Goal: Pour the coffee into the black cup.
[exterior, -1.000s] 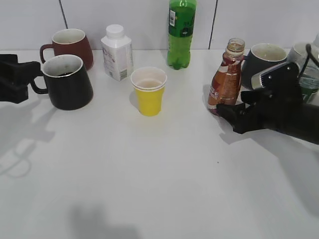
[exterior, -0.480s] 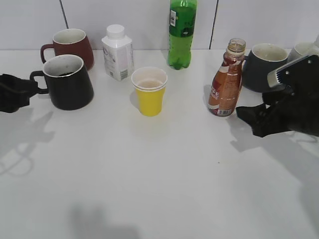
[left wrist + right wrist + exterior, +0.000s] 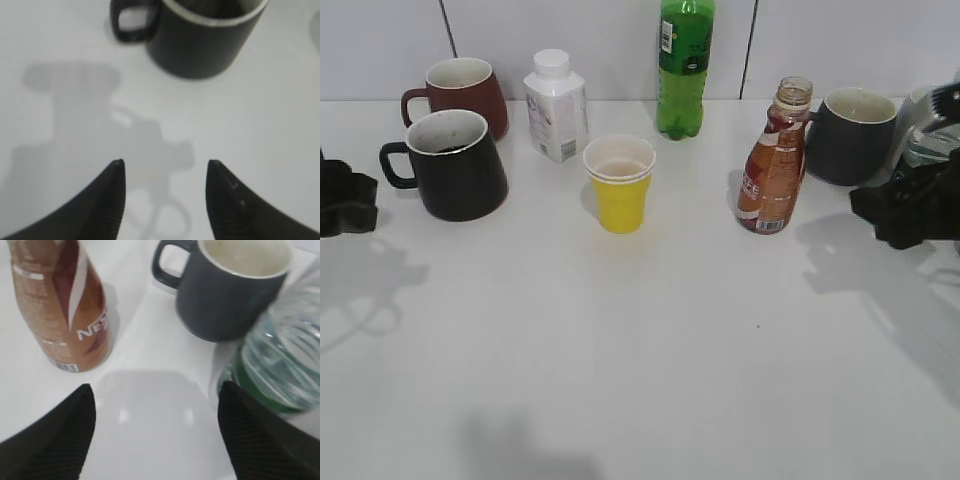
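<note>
Left gripper point(image 3: 162, 167) jaws spread wide, holding nothing, over bare table point(image 3: 650, 340) just short of the black cup point(image 3: 453, 165) at far left. Right gripper point(image 3: 155, 390) also wide apart and empty, near right edge; coffee bottle point(image 3: 775, 160) stands upright beside the grey mug point(image 3: 850, 133), apart from both grippers.
</note>
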`<state>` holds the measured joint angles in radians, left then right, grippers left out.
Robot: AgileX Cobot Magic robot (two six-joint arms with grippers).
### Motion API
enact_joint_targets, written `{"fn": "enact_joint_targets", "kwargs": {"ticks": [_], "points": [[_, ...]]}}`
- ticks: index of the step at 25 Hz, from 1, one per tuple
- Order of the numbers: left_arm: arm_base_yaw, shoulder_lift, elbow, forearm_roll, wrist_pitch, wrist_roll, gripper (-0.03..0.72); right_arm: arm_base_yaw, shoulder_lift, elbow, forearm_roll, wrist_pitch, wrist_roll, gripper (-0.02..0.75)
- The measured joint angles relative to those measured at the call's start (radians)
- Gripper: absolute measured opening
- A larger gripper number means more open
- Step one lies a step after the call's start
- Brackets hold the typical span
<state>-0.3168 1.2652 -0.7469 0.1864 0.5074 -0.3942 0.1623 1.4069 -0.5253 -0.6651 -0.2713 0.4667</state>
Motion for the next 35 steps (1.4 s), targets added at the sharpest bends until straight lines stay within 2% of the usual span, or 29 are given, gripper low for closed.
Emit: {"fn": "enact_joint_targets", "kwargs": {"ticks": [2,5,8,12,17,20,23,26,35], "points": [[0.000,-0.012,-0.013,-0.025,0.061,0.000,0.398,0.017,-0.040,-0.006,-0.007,0.064,0.039,0.593],[0.000,-0.059,-0.015,-0.045,0.131,0.015,0.398,0.087,-0.084,-0.026,-0.003,0.215,0.054,0.591],[0.000,-0.126,-0.017,-0.055,0.177,0.034,0.398,0.166,-0.108,-0.069,0.053,0.404,0.060,0.587],[0.000,-0.234,-0.018,-0.075,0.232,0.118,0.398,0.250,-0.177,-0.145,0.123,0.647,0.059,0.576],[0.000,-0.384,-0.018,-0.103,0.283,0.218,0.398,0.325,-0.371,-0.217,0.285,0.779,-0.015,0.573],[0.000,-0.511,-0.018,-0.138,0.296,0.256,0.398,0.343,-0.511,-0.222,0.434,0.802,-0.083,0.573],[0.000,-0.597,-0.019,-0.165,0.327,0.307,0.398,0.344,-0.651,-0.222,0.522,0.866,-0.155,0.572],[0.000,-0.685,-0.010,-0.171,0.364,0.332,0.398,0.344,-0.758,-0.222,0.548,0.980,-0.181,0.571],[0.000,-1.048,0.143,-0.178,0.506,0.340,0.398,0.344,-1.128,-0.208,0.555,1.332,-0.220,0.571]]}}
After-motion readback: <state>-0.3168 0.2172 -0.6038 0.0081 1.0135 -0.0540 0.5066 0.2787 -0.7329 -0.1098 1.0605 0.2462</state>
